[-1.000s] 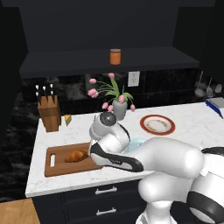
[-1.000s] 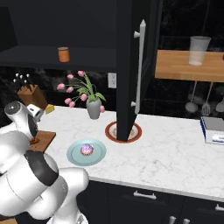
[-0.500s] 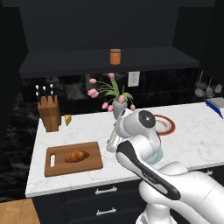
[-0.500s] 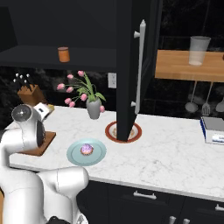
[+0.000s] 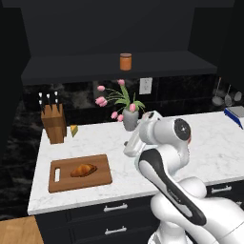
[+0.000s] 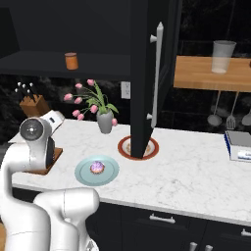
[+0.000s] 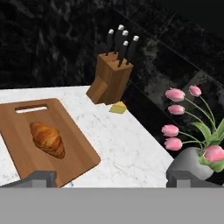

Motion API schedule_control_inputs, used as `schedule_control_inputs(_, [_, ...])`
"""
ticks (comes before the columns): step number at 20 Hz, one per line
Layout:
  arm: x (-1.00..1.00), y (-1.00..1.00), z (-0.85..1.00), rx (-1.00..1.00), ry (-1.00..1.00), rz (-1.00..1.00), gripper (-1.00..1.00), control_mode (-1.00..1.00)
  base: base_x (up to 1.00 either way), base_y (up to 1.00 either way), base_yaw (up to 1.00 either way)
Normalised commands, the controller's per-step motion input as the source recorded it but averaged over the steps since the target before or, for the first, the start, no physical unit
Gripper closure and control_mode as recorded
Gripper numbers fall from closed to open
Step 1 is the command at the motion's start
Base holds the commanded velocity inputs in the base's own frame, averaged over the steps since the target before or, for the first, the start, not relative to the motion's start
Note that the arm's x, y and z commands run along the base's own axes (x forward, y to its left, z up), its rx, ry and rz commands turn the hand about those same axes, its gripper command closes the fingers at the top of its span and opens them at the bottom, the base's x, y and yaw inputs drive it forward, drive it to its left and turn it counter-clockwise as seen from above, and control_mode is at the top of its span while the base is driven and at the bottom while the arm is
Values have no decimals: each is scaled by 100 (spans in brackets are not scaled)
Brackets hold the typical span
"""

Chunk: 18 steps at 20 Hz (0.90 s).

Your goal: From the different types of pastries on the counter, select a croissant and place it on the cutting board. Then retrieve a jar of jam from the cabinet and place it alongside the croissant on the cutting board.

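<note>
The golden-brown croissant (image 5: 83,169) (image 7: 47,138) lies on the wooden cutting board (image 5: 100,178) (image 7: 17,144) at the counter's (image 5: 105,140) front left. My gripper (image 7: 111,179) (image 5: 129,148) hangs open and empty above the counter, to the right of the board, between it and the vase. The orange-brown jar of jam (image 5: 125,61) (image 6: 71,61) stands on the dark cabinet's shelf ledge (image 5: 86,66), well above the gripper. The cupcake (image 6: 97,167) with pink-purple frosting sits on a light blue plate (image 6: 110,174).
A wooden knife block (image 5: 53,123) (image 7: 111,76) and a yellow wedge (image 7: 117,107) stand at the back left. A grey vase (image 5: 129,119) (image 7: 192,159) of pink tulips is close to the hand. A tall dark cabinet door (image 6: 147,73) hangs open over a red-rimmed plate (image 6: 126,149).
The arm has swung up and to the right, away from the cutting board. The croissant stays lying on the board. The jaws remain wide.
</note>
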Motion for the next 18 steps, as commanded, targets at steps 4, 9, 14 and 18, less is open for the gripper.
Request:
schedule_control_inputs(4, [-1, 0, 80, 0, 0, -5, -100, -100, 0, 0, 0])
schedule_control_inputs(9, [-23, 0, 90, 0, -6, -10, -100, -100, 0, 0, 0])
schedule_control_inputs(14, [-32, -2, 82, 1, -12, -17, -100, -100, 0, 0, 0])
schedule_control_inputs(18, [-32, -18, 73, 7, -5, -21, -100, -100, 0, 0, 0])
